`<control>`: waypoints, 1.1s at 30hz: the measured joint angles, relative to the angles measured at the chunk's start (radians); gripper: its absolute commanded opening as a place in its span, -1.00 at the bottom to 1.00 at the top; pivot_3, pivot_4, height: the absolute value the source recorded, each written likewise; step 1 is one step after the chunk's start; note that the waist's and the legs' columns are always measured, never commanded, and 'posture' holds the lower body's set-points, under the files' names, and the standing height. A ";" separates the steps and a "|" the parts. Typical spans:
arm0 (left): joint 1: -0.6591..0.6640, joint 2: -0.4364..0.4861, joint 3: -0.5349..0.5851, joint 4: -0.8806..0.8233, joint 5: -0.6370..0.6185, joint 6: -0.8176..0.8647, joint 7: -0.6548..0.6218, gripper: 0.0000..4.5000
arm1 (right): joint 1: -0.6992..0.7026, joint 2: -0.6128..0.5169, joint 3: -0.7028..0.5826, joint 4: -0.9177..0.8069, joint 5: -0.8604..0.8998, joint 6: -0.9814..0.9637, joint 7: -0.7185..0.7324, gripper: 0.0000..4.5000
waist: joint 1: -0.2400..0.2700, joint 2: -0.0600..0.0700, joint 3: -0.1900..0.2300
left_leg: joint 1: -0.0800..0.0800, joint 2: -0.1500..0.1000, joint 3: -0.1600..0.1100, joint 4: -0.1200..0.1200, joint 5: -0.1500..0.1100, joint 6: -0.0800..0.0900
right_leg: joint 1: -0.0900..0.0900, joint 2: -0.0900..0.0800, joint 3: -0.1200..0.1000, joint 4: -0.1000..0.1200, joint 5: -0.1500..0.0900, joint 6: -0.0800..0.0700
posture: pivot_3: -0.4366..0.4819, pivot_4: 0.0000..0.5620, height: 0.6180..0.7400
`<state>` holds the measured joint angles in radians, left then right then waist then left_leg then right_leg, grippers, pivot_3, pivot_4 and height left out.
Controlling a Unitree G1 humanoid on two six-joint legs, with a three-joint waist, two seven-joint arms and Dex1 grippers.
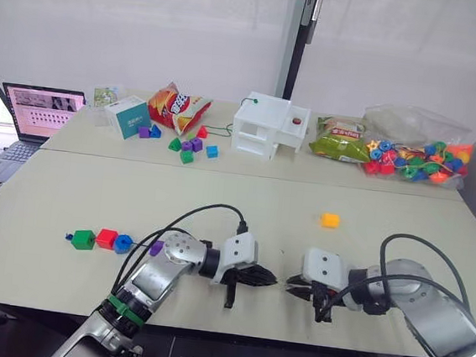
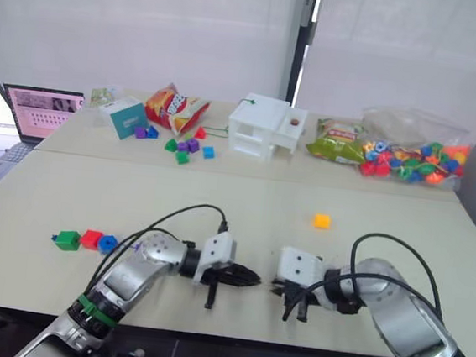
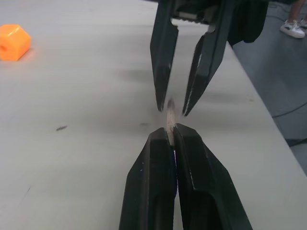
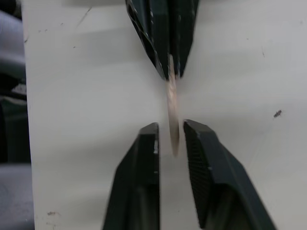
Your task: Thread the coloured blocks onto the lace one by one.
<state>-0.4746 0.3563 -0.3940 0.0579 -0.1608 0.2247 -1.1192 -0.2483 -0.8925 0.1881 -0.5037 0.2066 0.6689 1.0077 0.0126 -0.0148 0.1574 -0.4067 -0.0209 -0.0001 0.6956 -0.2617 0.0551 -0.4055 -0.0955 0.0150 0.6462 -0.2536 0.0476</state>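
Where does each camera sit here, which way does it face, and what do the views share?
Head stereo pair: look forward and down over the table; both arms show, left gripper facing right gripper.
Left wrist: looks along its shut fingers, which pinch the lace tip, toward the open right gripper and yellow block.
Right wrist: looks back at the left gripper.
Shared: both wrist views show the tip between the two grippers.

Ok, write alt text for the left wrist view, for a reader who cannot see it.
The left gripper, its two black fingers closed, pinches the pale stiff tip of the lace and points it into the gap between the open black fingers of the right gripper facing it. Below lies a pale tabletop, with a small orange-yellow plastic block resting apart from both grippers.
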 measured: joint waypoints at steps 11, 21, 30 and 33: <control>0.076 0.071 0.078 -0.021 -0.037 0.017 0.001 -1.00 | 0.194 0.279 -0.360 -0.163 0.164 0.280 -0.329 0.66 | 0.004 0.000 0.000 | 0.000 0.000 -0.002 -0.001 0.000 0.000 | 0.000 -0.001 0.000 0.000 0.000 0.000 | -0.05 -0.47 1.00; 0.121 0.084 0.124 -0.064 -0.065 0.043 0.022 -1.00 | 0.236 0.779 -0.289 0.039 -0.140 -0.043 -0.954 0.66 | -0.010 0.001 -0.001 | 0.001 -0.002 -0.001 -0.003 0.002 -0.004 | -0.002 0.000 0.002 0.003 0.000 0.000 | -0.05 -0.47 1.00; 0.121 0.082 0.125 -0.068 -0.065 0.045 0.044 -1.00 | -0.040 0.760 -0.329 0.507 -0.174 -0.289 -1.007 0.66 | -0.019 0.001 -0.001 | 0.002 -0.002 0.000 -0.005 0.002 -0.004 | -0.003 0.001 0.002 0.002 0.000 0.000 | -0.05 -0.47 1.00; 0.121 0.081 0.124 -0.071 -0.065 0.045 0.050 -1.00 | -0.153 0.753 -0.338 0.676 -0.171 -0.347 -1.008 0.66 | -0.029 0.001 -0.001 | 0.002 -0.001 0.000 -0.006 0.002 -0.004 | -0.003 0.001 0.002 0.002 0.000 0.000 | -0.05 -0.47 1.00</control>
<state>-0.3534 0.4372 -0.2700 -0.0134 -0.2255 0.2694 -1.0688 -0.4011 -0.1395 -0.1498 0.1726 0.0360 0.3219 -0.0007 -0.0160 -0.0134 0.1569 -0.4044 -0.0223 0.0002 0.6901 -0.2594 0.0513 -0.4082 -0.0943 0.0170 0.6483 -0.2534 0.0471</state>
